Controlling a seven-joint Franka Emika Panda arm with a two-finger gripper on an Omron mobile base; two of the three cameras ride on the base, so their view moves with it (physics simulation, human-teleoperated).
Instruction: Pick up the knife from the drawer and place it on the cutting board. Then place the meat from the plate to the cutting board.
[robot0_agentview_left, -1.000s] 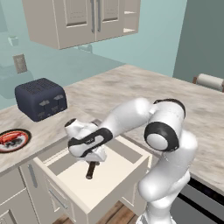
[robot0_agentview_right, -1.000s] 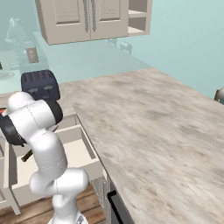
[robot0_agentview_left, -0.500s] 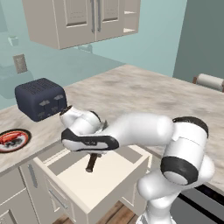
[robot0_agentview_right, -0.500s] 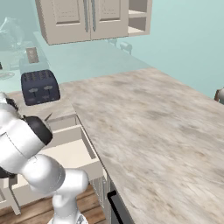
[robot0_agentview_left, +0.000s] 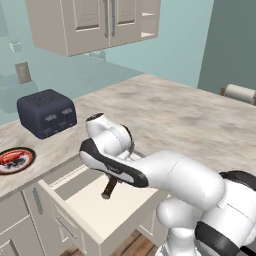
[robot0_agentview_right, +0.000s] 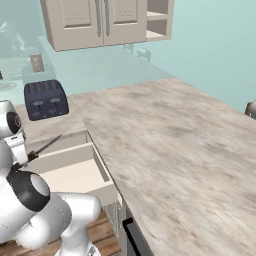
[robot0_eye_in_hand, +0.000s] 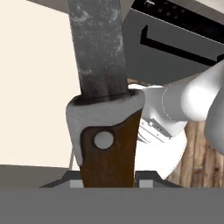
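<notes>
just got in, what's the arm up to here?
The arm is reaching down over the open drawer with the knife in its tool. In the hand view the brown handle sits right at the tool and the grey blade runs away from it; in the left base view the handle hangs below the wrist, above the drawer floor. The meat lies on the plate, left of the toaster.
</notes>
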